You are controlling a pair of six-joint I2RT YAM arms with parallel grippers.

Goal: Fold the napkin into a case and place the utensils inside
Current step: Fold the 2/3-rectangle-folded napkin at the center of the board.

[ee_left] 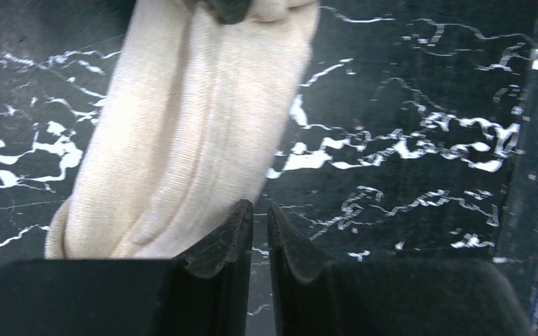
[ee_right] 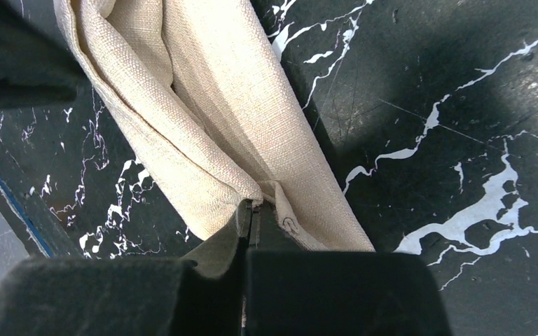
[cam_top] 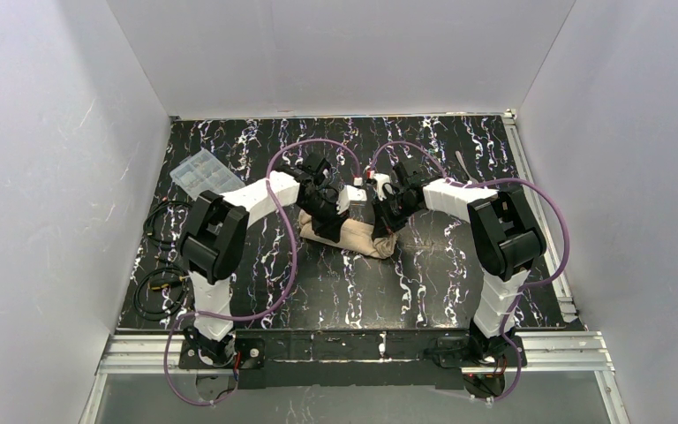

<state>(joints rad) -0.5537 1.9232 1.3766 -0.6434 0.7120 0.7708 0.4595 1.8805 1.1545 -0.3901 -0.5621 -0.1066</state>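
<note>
The tan napkin (cam_top: 346, 235) lies folded into a narrow layered strip in the middle of the black marbled table. It also shows in the left wrist view (ee_left: 182, 133) and the right wrist view (ee_right: 210, 105). My right gripper (cam_top: 388, 226) is at the strip's right end, and in the right wrist view it (ee_right: 250, 204) is shut on a pinch of the cloth's edge. My left gripper (cam_top: 325, 217) is over the strip's left part. In the left wrist view it (ee_left: 260, 206) is slightly open and empty, just beside the cloth. A thin silver piece, likely the fork (cam_top: 464, 164), lies at the back right. The spoon is out of view.
A clear plastic compartment box (cam_top: 196, 172) sits at the back left. Black cables (cam_top: 161, 284) lie along the table's left edge. White walls close in the back and both sides. A metal rail (cam_top: 530, 185) runs along the right edge.
</note>
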